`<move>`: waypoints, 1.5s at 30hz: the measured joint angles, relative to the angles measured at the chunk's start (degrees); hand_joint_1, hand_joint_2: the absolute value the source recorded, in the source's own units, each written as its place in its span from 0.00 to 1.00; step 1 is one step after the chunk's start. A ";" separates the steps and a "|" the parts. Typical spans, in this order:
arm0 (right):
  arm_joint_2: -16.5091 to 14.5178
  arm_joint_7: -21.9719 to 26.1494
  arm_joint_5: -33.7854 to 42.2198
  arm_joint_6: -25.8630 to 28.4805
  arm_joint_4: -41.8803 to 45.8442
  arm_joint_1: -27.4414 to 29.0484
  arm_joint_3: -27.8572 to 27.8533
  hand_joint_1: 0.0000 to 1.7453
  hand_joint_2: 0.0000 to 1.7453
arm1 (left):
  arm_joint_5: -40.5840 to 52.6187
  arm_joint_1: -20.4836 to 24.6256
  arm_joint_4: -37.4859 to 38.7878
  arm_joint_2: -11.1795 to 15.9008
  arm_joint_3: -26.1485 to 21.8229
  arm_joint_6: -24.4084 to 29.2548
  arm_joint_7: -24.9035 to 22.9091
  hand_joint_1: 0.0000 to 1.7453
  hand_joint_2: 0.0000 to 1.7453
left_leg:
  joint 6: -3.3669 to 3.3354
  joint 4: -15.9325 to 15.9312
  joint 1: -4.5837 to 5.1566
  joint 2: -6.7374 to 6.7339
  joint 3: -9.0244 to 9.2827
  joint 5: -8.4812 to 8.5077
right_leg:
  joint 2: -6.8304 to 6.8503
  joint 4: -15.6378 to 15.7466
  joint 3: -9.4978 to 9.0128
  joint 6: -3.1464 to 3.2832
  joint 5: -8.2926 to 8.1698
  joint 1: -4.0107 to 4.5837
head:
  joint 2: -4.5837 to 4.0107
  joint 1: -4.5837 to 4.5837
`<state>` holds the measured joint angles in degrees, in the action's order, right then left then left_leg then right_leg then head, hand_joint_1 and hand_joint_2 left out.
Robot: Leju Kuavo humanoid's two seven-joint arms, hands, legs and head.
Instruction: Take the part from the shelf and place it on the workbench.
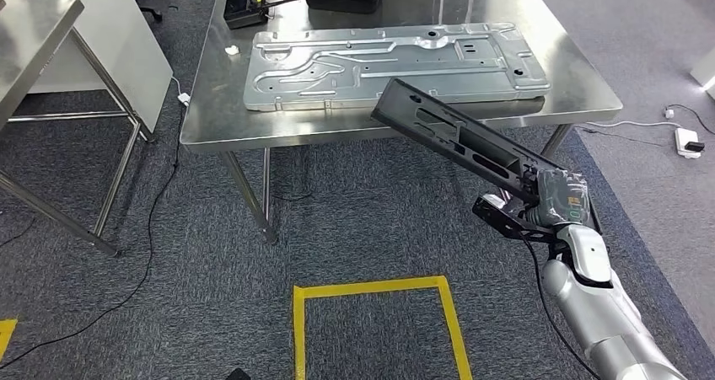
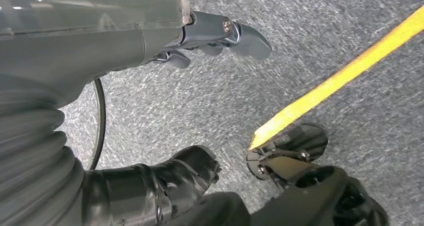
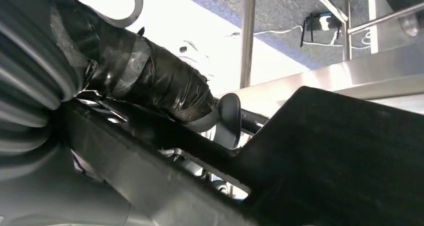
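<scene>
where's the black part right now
Head view: the black part is held by the right robot hand, its far end over the workbench's front edge, by the metal panel.

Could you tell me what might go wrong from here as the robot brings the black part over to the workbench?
The right hand grips the long black part at one end, so it could sag or slip. Its far end hangs over the workbench edge beside the stamped metal panel and might knock it.

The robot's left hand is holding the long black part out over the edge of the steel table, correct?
Not quite: the right hand grips the long black part, as the head view shows. Its far end does reach over the edge of the steel table.
</scene>
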<state>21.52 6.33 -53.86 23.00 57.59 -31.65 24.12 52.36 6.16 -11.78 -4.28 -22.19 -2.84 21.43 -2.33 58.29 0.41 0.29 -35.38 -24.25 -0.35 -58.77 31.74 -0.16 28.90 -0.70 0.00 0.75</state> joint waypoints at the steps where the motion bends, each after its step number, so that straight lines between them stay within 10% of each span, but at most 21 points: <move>1: 0.01 -0.12 -0.39 0.09 0.11 0.09 -0.02 1.00 1.00 | 0.02 -0.05 0.00 -0.02 0.00 0.01 0.03 0.00 1.00 | -0.12 -0.68 -0.16 0.00 0.53 0.08 | 0.07 -0.01 -0.18 -0.30 0.18 0.04 | 0.00 -0.03; 3: 0.08 -0.35 -1.04 0.39 0.28 0.06 -0.09 1.00 1.00 | 0.07 -0.10 0.00 -0.06 0.00 0.01 0.10 0.00 1.00 | -0.44 -2.09 -0.61 -0.07 1.89 0.19 | 0.16 -2.95 1.08 -0.72 1.65 0.08 | 0.00 -0.13; 6: 0.12 -0.73 -1.23 1.08 0.28 0.23 -0.14 1.00 1.00 | 0.12 -0.06 0.00 -0.09 -0.02 0.02 0.15 0.00 1.00 | -0.67 -2.29 -0.62 -0.05 3.02 -0.67 | 0.17 -13.48 7.61 -1.28 4.83 -0.30 | 0.00 -0.22; 8: 0.12 -0.87 -1.27 1.14 0.27 0.60 -0.15 1.00 1.00 | 0.16 -0.14 0.00 -0.11 -0.02 0.01 0.15 0.00 1.00 | -0.53 -1.96 -0.66 0.04 3.88 -1.66 | 0.21 -14.74 9.83 -1.66 2.86 -0.59 | 0.00 -0.22; 12: 0.10 -0.87 -1.37 1.19 0.27 0.65 -0.21 1.00 1.00 | 0.30 -0.16 0.00 -0.28 -0.01 -0.03 0.13 0.00 1.00 | 0.59 -0.47 -0.68 0.14 5.12 -4.19 | 0.50 -2.86 5.78 -1.69 -4.80 -0.82 | 0.00 -0.29; 18: 0.11 -0.54 -2.59 0.85 0.39 0.41 -0.32 1.00 1.00 | 0.61 0.10 0.00 -0.30 0.01 -0.04 0.09 0.00 1.00 | 2.28 2.63 -0.67 0.04 4.10 -6.64 | 0.20 -1.29 4.35 0.61 -3.42 -0.78 | 0.00 -0.28; 21: 0.09 -0.01 -3.40 -0.08 0.44 -0.51 0.05 1.00 1.00 | 0.68 0.28 0.00 -0.30 0.01 -0.12 0.09 0.00 1.00 | 2.81 13.88 -0.81 0.01 -2.63 -10.26 | 0.23 -1.12 3.30 1.25 -2.58 -0.59 | 0.00 -0.27; 23: 0.08 0.44 -3.93 -0.72 0.45 -0.91 0.54 1.00 1.00 | 0.77 0.17 0.00 -0.30 0.01 -0.21 0.07 0.00 1.00 | 2.62 16.86 -0.82 0.02 -5.77 -8.99 | 0.17 -1.12 2.31 1.32 -1.81 -0.35 | 0.00 -0.27; 26: 0.08 1.32 -4.43 -1.31 0.77 -1.86 1.49 1.00 1.00 | 0.95 0.10 0.00 -0.24 0.00 -0.27 0.02 0.00 1.00 | 1.33 7.46 -0.45 0.03 -3.37 -1.19 | 0.06 -1.01 0.42 1.22 -0.55 0.01 | 0.00 -0.31; 28: 0.08 1.84 -4.47 -1.65 1.24 -2.94 2.21 1.00 1.00 | 0.96 0.20 0.00 -0.16 -0.01 -0.27 -0.02 0.00 1.00 | 0.43 2.14 0.00 0.01 -1.22 0.79 | -0.04 -0.79 -0.13 0.85 -0.02 0.06 | 0.00 -0.33; 33: 0.10 3.63 -4.37 -2.66 3.46 -4.45 3.83 1.00 1.00 | 1.03 0.26 0.00 -0.23 0.01 -0.33 -0.10 0.00 1.00 | -0.26 -1.24 -0.40 -0.04 0.98 0.14 | 0.20 -1.88 0.36 -0.55 1.19 0.00 | 0.00 -0.37; 36: 0.10 3.99 -3.99 -3.06 5.21 -5.36 5.11 1.00 1.00 | 1.06 0.42 0.00 -0.31 -0.01 -0.35 -0.09 0.00 1.00 | -0.71 -1.76 -0.53 -0.06 2.18 -0.51 | 0.26 -11.97 6.45 -1.11 4.55 -0.15 | 0.00 -0.44; 38: 0.11 3.95 -3.46 -3.63 6.36 -5.68 5.98 1.00 1.00 | 1.13 0.41 0.00 -0.35 -0.01 -0.42 -0.11 0.00 1.00 | -0.70 -1.57 -0.56 0.06 3.17 -1.50 | 0.29 -15.69 9.87 -1.52 3.75 -0.40 | 0.00 -0.45; 42: 0.15 4.34 -2.05 -5.32 8.62 -7.40 8.24 1.00 1.00 | 1.39 0.29 0.00 -0.52 0.01 -0.60 -0.15 0.00 1.00 | 0.24 -0.38 -0.60 0.18 5.01 -4.13 | 0.45 -4.93 7.34 -1.64 -5.27 -0.70 | 0.00 -0.48; 45: 0.21 4.84 -1.09 -6.55 9.76 -8.40 10.36 1.00 1.00 | 1.56 0.57 0.00 -0.55 0.01 -0.55 -0.16 0.00 1.00 | 1.21 0.20 -0.47 0.15 4.80 -4.96 | 0.27 -2.09 6.11 -0.50 -4.68 -0.22 | 0.00 -0.42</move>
<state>21.73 11.17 -54.95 16.46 67.35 -40.05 34.48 53.92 6.73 -11.78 -4.83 -22.18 -3.39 21.27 -1.12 58.48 -0.07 0.44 -30.58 -29.20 -0.08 -60.86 37.86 -0.66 24.22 -0.92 0.00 0.33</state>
